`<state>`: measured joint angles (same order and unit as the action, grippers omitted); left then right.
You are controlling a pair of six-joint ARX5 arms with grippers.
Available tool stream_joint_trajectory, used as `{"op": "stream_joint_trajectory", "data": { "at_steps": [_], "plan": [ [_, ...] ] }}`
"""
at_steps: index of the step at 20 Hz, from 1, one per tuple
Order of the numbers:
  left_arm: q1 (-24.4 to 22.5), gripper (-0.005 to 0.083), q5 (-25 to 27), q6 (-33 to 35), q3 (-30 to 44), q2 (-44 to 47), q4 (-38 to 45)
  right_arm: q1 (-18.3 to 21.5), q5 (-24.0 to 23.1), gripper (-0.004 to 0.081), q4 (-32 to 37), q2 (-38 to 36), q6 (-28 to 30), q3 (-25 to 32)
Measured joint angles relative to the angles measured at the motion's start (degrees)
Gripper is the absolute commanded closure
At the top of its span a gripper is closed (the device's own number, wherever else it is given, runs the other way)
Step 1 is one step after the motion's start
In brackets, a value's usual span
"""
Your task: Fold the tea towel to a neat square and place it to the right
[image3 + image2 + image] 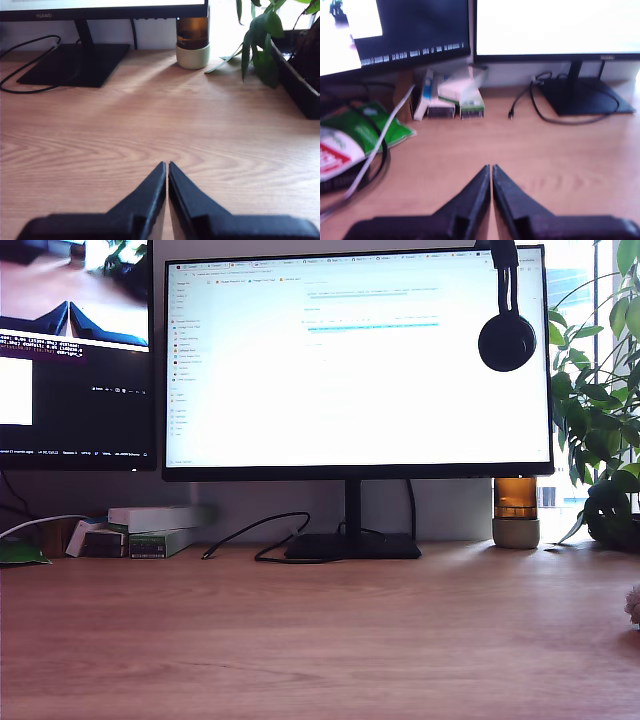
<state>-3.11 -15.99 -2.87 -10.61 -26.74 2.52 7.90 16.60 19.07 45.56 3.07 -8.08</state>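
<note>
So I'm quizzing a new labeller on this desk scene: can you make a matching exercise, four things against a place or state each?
Things:
1. headphones
2. amber jar
3. stacked boxes
4. my second end effector

Descriptions:
A. shut, above bare wood
B. hanging on the big monitor's top corner
C. under the smaller monitor, at the exterior view's left
D. beside the plant, at the exterior view's right

Pairs: 1-B, 2-D, 3-C, 4-A

A big monitor (358, 360) with headphones (506, 335) stands at the desk's (320, 640) back edge, beside small boxes (150, 530), a cable (255, 537) and a plant (600, 420).
</note>
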Motion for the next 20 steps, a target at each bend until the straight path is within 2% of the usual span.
{"op": "stream_joint_trajectory", "data": {
  "at_steps": [4, 13, 15, 16, 20],
  "plan": [
    [0.00, 0.0795, 0.07, -0.20, 2.60, 7.19, -6.27, 0.07, 1.51, 0.0770, -0.17, -2.62, -0.02, 0.66],
    [0.02, 0.0795, 5.62, -1.33, 2.58, 24.30, -16.92, 0.07, 0.55, 0.0770, -0.94, -18.91, -0.02, 6.56],
    [0.02, 0.0795, 6.03, -2.19, 2.58, 25.24, -18.49, 0.07, 0.57, 0.0770, -2.38, -22.12, -0.15, 6.84],
    [0.00, 0.0795, 6.03, -4.72, 2.58, 25.22, -19.26, 0.07, 0.57, 0.0770, -2.86, -23.65, -0.50, 6.84],
    [0.02, 0.0795, 5.81, -8.66, 2.58, 25.22, -25.83, 0.07, 4.11, 0.0770, -6.34, -30.10, -6.27, 6.78]
  ]
}}
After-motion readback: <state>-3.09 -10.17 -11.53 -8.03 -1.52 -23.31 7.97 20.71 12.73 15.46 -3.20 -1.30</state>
